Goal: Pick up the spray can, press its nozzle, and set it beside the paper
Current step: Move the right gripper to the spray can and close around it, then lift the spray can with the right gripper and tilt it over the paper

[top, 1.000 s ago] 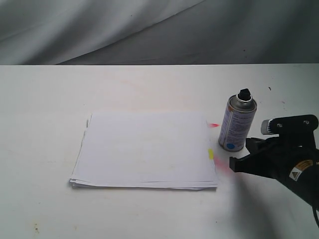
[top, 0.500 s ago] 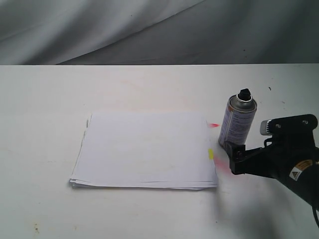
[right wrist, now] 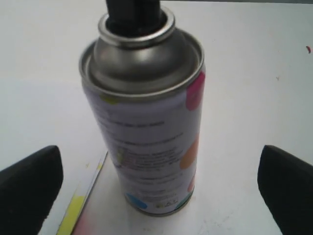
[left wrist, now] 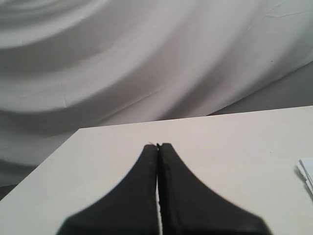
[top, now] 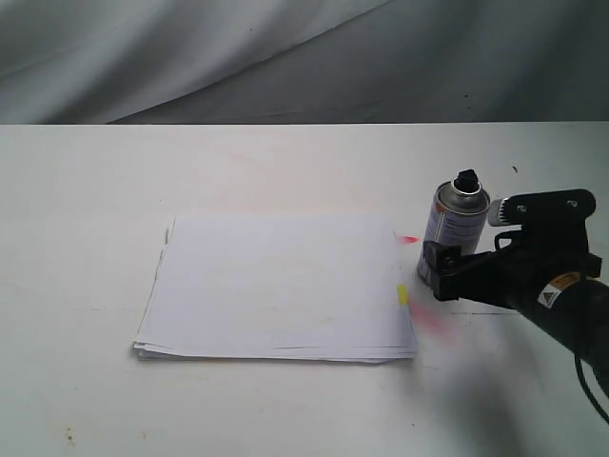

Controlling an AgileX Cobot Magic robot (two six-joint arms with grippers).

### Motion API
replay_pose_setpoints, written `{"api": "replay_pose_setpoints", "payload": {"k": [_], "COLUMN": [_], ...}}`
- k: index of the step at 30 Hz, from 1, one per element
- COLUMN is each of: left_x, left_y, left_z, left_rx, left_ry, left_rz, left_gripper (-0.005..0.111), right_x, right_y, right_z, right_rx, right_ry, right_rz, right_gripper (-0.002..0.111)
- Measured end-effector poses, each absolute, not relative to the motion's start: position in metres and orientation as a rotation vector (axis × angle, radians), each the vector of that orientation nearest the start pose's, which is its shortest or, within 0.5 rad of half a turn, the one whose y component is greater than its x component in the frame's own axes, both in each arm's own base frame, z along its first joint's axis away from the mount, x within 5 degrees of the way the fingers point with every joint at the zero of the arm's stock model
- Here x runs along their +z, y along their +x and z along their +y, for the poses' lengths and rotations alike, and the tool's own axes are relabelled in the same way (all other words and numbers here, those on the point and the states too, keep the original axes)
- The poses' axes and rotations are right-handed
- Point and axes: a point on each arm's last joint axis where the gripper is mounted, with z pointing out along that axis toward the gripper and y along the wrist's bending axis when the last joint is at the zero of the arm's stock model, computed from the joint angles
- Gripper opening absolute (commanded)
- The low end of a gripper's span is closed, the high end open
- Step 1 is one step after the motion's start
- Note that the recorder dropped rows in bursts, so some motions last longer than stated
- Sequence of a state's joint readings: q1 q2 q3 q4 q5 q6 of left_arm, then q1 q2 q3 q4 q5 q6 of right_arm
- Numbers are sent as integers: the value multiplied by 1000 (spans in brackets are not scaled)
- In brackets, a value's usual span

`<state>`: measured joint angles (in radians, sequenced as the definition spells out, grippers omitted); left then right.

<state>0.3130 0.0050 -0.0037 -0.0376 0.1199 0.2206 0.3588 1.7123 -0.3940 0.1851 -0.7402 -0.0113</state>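
The spray can (top: 455,224) stands upright on the white table just right of the paper (top: 276,286), with its black nozzle (top: 466,179) on top. My right gripper (top: 447,267) is open and low at the can's base, coming in from the right. In the right wrist view the can (right wrist: 146,127) fills the middle, and its nozzle (right wrist: 133,12) is cut off by the picture's edge. The right gripper (right wrist: 159,193) has one black finger (right wrist: 29,183) wide on each side of the can, neither touching it. My left gripper (left wrist: 157,147) is shut on nothing above bare table.
The paper's edge (right wrist: 90,183) carries a yellow mark (right wrist: 72,215) close to the can. Pink stains (top: 428,322) mark the table (top: 95,190) beside the stack. A grey cloth (top: 285,57) hangs behind the table. A paper corner (left wrist: 307,171) shows in the left wrist view.
My right gripper has moved left and towards the can, from short of it to level with its base. The can and paper have not moved.
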Motion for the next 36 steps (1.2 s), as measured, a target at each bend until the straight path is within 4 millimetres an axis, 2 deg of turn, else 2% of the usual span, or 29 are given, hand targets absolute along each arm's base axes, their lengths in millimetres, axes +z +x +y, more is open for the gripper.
{"api": "replay_pose_setpoints", "payload": {"k": [5,14,20,28,33,36], "left_x": [203,203,203,203,203,203], "left_y": [54,54,54,54,54,54], "left_z": [17,17,17,17,17,17], "left_rx": [381,381,381,381,381,381], "left_ry": [-101,-101,-101,-101,-101,-101], "left_rz": [1615,1615,1615,1615,1615,1615], "left_gripper": [0,0,0,0,0,0], "right_x": [108,96,93,90,91,92], "right_y": [261,288,297,300,301,301], "right_z": [86,96,99,98,98,98], "right_rx": [160,159,159,152,151,148], "right_ry": [-179,-185,-182,-180,-180,-186], "right_rz": [2116,2112,2105,2102,2090,2082], "right_gripper": [103,103,103,103,95,83]}}
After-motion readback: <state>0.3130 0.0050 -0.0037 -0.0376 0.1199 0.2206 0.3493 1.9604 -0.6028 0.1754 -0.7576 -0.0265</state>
